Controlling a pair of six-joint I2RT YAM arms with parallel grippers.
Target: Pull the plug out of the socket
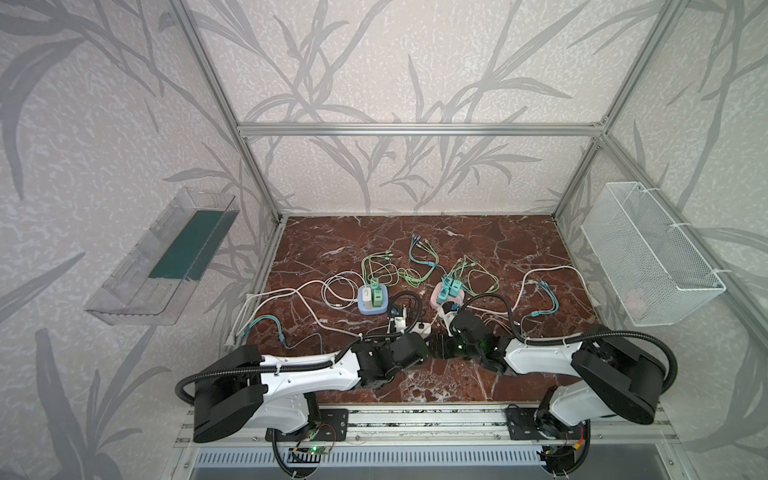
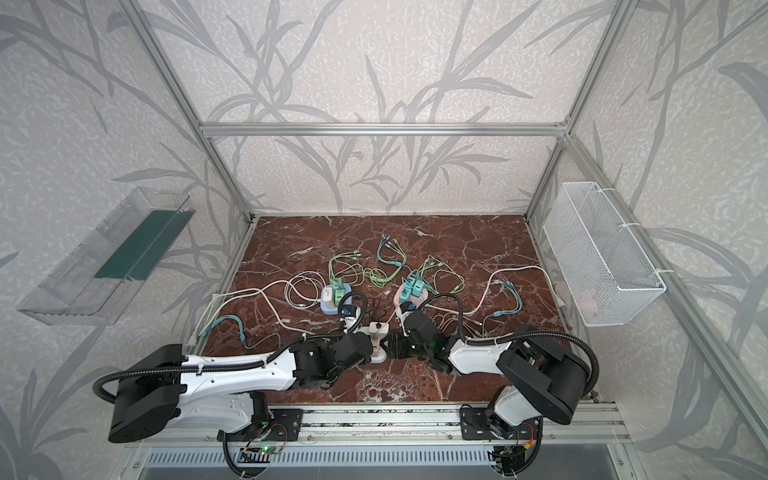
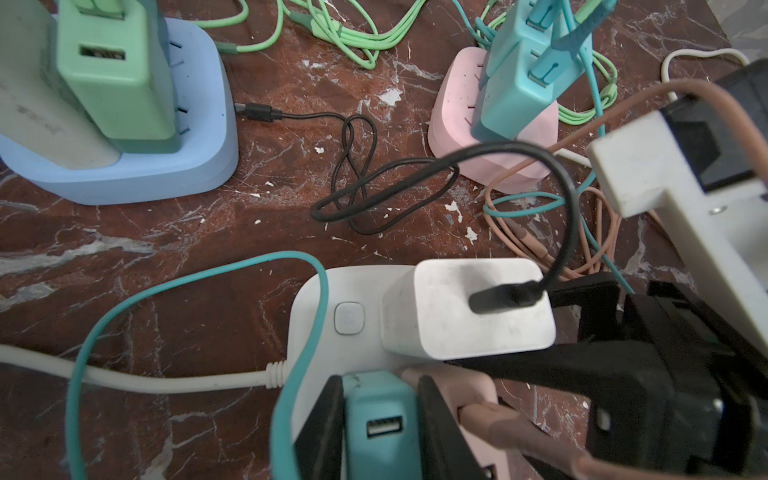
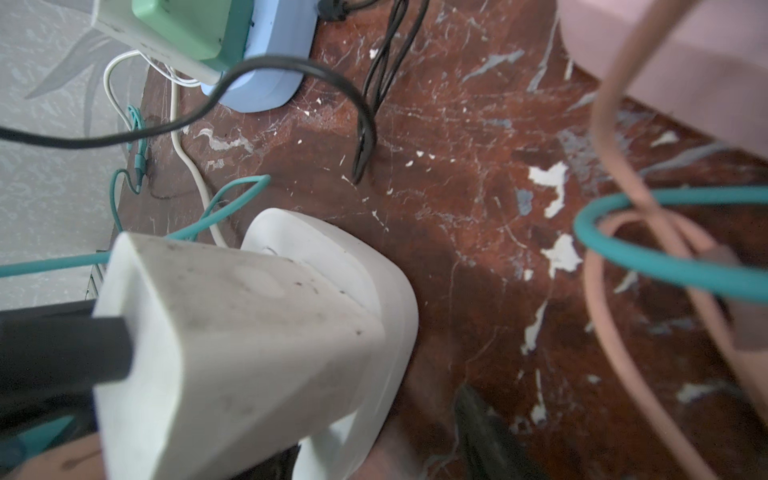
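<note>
Near the table's front middle, the teal plug (image 3: 376, 428) is flanked by the left gripper's (image 3: 376, 415) jaws, seated in the white socket (image 3: 328, 316). A straight upward pull is called for next. The right gripper is beside the white plug; its state cannot be told.

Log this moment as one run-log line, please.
phase: grasping | left gripper: fingers flank teal plug on white socket | right gripper: beside white plug | plug: seated
</note>
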